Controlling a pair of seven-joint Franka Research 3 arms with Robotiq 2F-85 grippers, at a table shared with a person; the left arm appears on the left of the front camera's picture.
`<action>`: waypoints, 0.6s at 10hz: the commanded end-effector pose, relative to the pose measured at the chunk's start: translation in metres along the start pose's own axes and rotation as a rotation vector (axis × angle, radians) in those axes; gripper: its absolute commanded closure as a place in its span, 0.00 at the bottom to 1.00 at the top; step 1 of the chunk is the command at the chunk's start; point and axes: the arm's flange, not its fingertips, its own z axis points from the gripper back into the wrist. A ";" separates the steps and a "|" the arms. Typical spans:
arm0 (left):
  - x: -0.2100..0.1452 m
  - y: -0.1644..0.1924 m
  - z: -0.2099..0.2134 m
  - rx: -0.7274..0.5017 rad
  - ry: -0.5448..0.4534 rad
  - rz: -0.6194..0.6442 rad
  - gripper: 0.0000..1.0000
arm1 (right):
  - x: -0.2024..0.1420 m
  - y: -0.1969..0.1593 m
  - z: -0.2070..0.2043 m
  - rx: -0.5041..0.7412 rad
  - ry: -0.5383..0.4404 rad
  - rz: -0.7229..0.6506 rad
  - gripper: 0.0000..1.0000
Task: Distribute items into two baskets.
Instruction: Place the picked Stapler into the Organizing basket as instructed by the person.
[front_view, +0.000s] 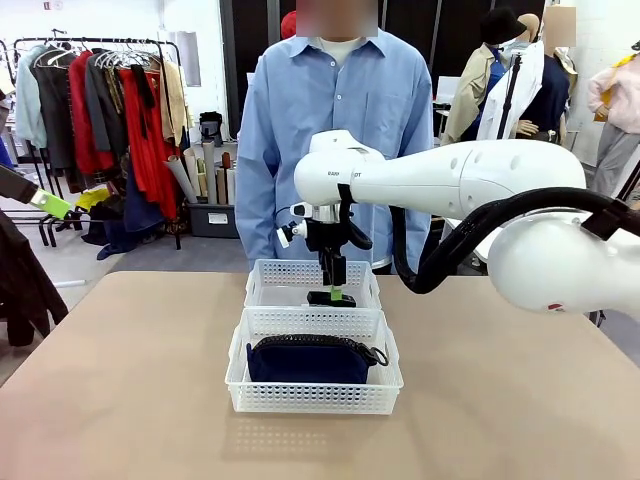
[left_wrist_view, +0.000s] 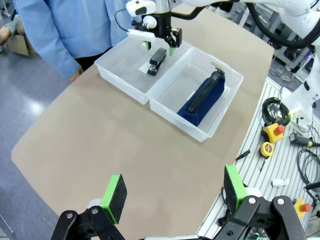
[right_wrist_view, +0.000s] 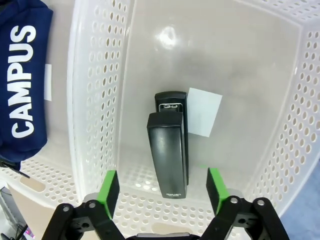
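The right arm reached over the far basket (front_view: 312, 283), pointing down. The right gripper (right_wrist_view: 164, 192) was wide, holding nothing, just above the black stapler (right_wrist_view: 169, 145) lying inside. The navy pouch (front_view: 312, 360) sat in the other basket (front_view: 314, 395) beside it. The left gripper (left_wrist_view: 175, 195) hung wide, far away.

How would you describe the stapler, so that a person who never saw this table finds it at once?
Two white baskets sit end to end at mid-table. In the far basket, nearer the person, the black stapler lies flat beside a white label, below the open right gripper. Its neighbour, a navy pouch, is soft and larger.
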 end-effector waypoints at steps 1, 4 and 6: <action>0.000 0.000 0.000 -0.004 -0.013 -0.005 0.00 | 0.005 -0.005 0.018 -0.025 -0.008 0.033 0.00; 0.000 0.000 0.000 -0.004 -0.013 -0.005 0.00 | 0.005 0.004 0.025 -0.065 -0.009 0.027 0.00; 0.000 0.000 0.000 -0.004 -0.013 -0.005 0.00 | 0.004 0.003 0.020 -0.042 -0.010 0.008 0.00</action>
